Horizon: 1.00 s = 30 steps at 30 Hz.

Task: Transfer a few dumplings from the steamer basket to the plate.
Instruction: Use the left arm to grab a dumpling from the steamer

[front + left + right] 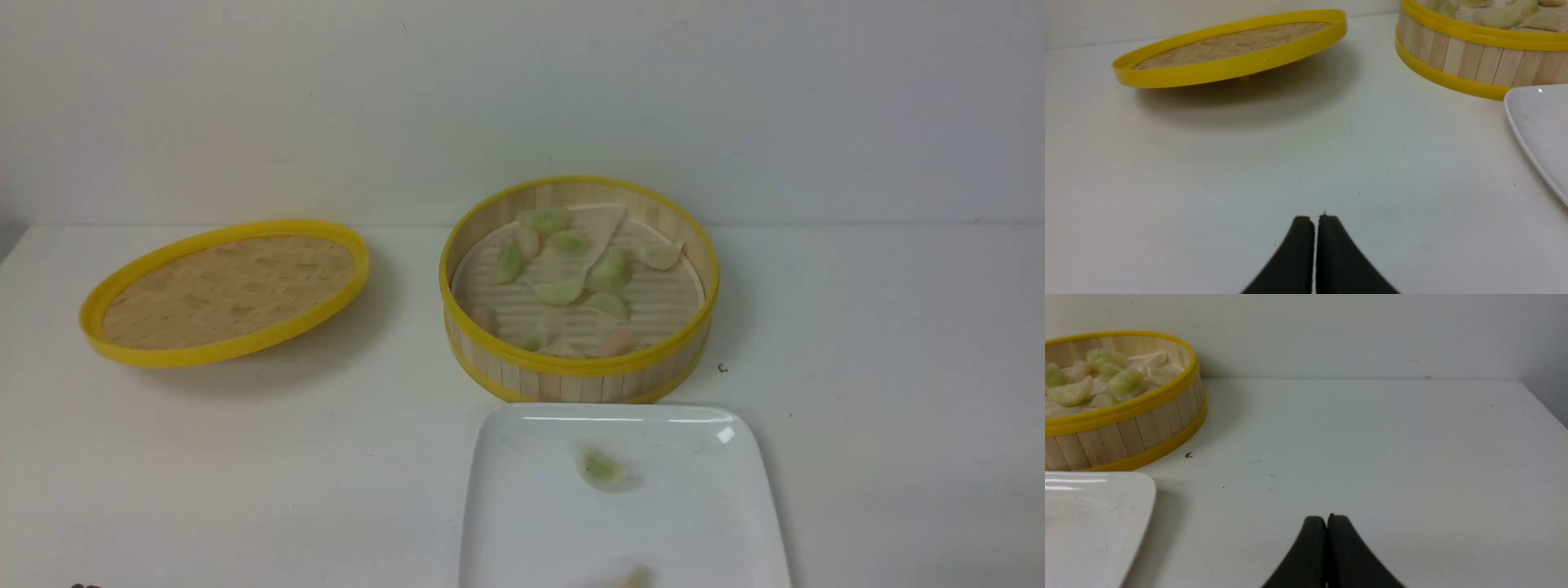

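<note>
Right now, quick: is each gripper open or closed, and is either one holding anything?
Left gripper: closed, fingertips together, holding nothing.
Right gripper: closed, fingertips together, holding nothing.

The left gripper [1314,218] shows two matte black fingers [1294,261], broad at the base and curving inward to narrow, rounded tips, with a thin pale seam running between them. The right gripper [1327,517] has the same smooth, black, horn-shaped fingers [1355,559], its seam dark. In the front view, a dark sliver [84,585] at the 7 o'clock corner is too small to identify.
</note>
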Each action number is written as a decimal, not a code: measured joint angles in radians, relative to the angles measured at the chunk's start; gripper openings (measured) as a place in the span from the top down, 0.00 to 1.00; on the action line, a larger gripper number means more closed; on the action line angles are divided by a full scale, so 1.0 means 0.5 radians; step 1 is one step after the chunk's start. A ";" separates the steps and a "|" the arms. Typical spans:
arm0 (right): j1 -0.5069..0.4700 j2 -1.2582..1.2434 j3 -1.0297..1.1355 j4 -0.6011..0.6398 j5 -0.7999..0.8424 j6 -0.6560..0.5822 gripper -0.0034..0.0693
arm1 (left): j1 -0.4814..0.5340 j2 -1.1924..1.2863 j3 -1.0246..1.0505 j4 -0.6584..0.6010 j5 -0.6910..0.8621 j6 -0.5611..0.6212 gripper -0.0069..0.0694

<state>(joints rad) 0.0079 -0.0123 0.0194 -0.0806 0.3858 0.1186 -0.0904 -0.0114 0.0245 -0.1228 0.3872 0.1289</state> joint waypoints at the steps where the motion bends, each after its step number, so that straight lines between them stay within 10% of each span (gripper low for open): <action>1: 0.000 0.000 0.000 0.000 0.000 0.000 0.97 | 0.000 0.000 0.000 0.000 0.000 0.000 0.92; 19: 0.000 0.000 0.000 0.000 0.000 0.000 0.97 | 0.000 0.000 0.007 0.011 -0.046 -0.025 0.92; 30: 0.000 0.000 0.017 0.179 -0.261 0.128 0.97 | 0.000 0.000 0.009 -0.784 -1.153 -0.316 0.92</action>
<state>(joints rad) 0.0079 -0.0123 0.0281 0.0089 0.2553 0.1827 -0.0904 -0.0114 0.0288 -0.5149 -0.1893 -0.0290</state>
